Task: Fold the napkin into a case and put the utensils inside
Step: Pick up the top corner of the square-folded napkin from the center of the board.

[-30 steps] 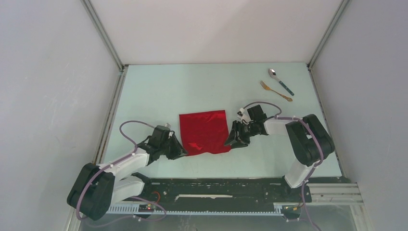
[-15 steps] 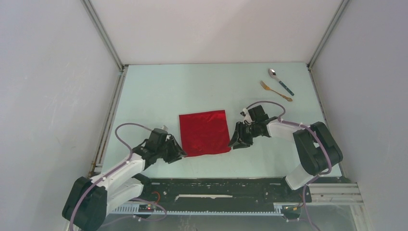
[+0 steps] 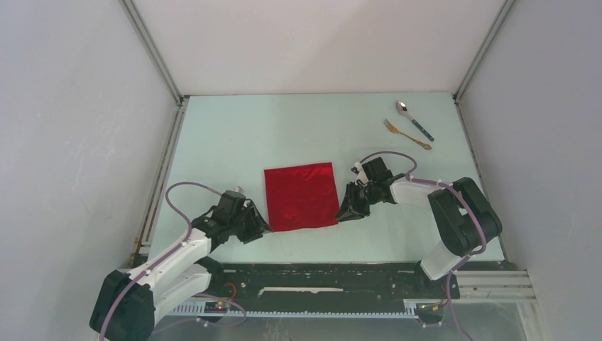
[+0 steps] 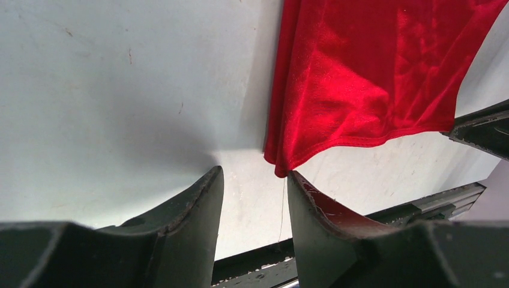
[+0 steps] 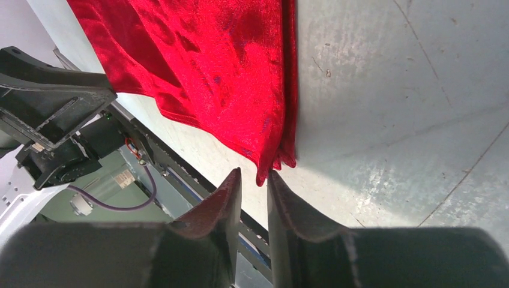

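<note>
The napkin [image 3: 301, 196] lies flat mid-tabletop [image 3: 227, 135], its near edge spanning both claws. The left claw [image 4: 254, 172] is half open and empty, just short of the near-left corner. The right claw [image 5: 253, 173], narrowly parted, has the near-right corner at its mouth, not yet pinched.

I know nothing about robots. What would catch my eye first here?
A bright red napkin lies flat mid-table, the left pincer and right pincer each poised at one of its near corners. At the back right lie a teal-handled spoon and a gold fork, well away from it.
</note>
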